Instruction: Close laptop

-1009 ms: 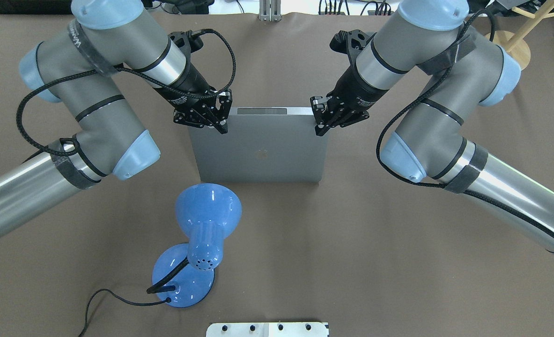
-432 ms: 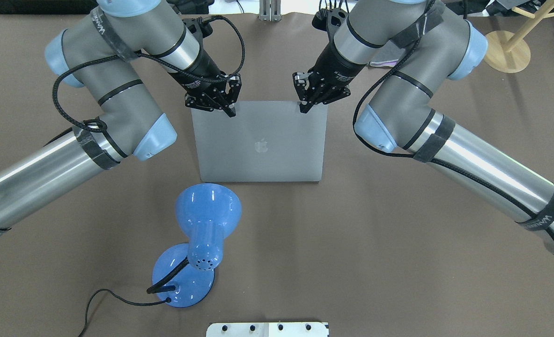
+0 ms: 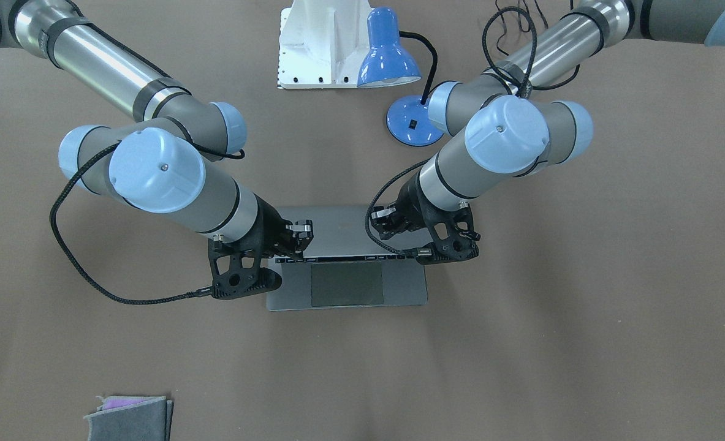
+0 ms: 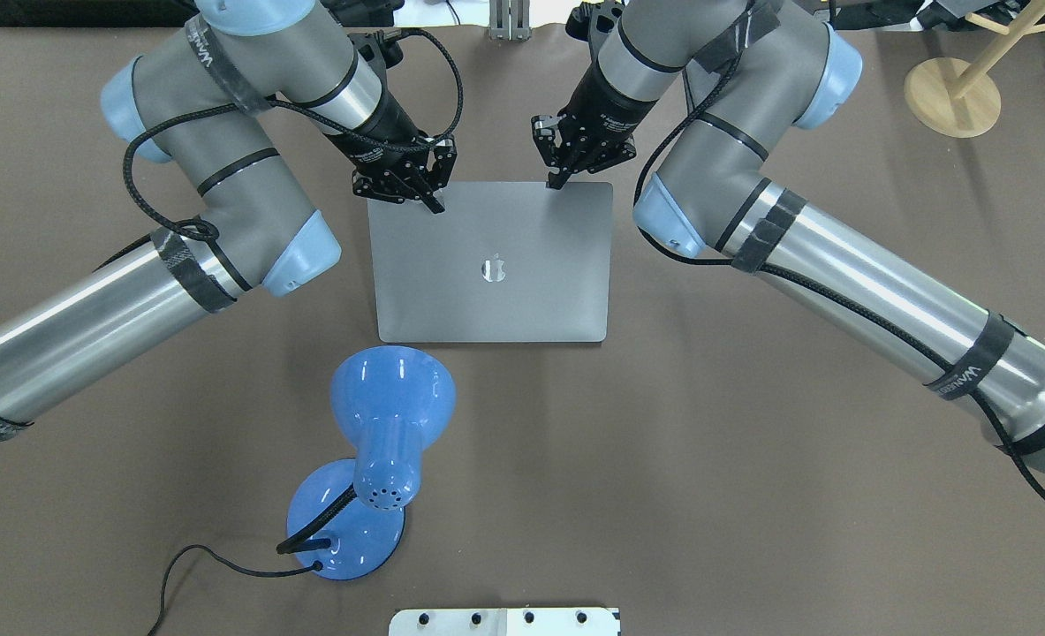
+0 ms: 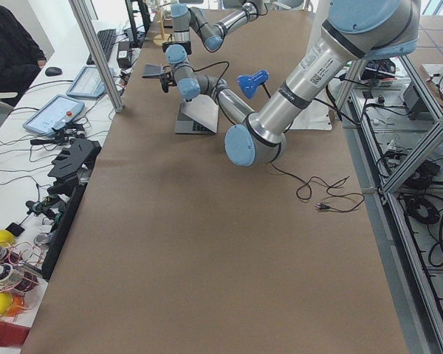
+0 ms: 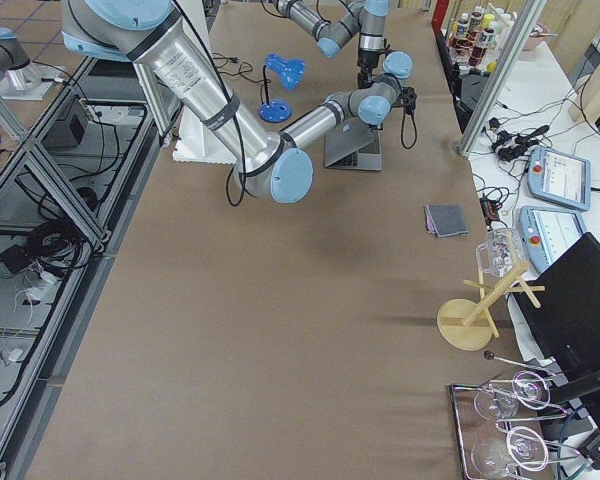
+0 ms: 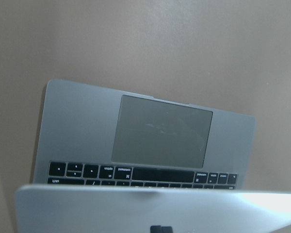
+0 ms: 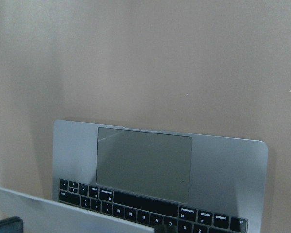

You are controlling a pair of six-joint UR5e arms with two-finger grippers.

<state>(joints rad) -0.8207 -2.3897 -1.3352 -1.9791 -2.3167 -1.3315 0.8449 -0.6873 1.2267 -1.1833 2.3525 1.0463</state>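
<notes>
Brown matte covering runs the length of the table (image 4: 752,424), where two grey-and-blue arms meet over one laptop (image 4: 491,265). At left in the overhead view, the left gripper (image 4: 436,206) has its black fingers clenched to a single tip, which touches the far left edge of the lid. One glossy blue lamp (image 4: 381,442) stands just near of the laptop, toward its left; it has a round base, a flared shade and a black cord. The laptop, slim grey metal with rounded corners and a shiny pale logo, sits mid-table. Its lid is tilted low over the black keys, and the wrist views show the bottom key row, the large smooth trackpad and the palm rest uncovered. The right gripper (image 4: 557,183), likewise clenched on nothing, has its tip at the lid's far edge, right of centre. Far right stands one pale wooden stand (image 4: 950,97) on a round base. One folded grey cloth (image 3: 129,418) lies well apart on the operators' side. A dark tray (image 6: 458,420) at a table corner holds clear stemmed glasses (image 6: 505,402), two plainly visible.
</notes>
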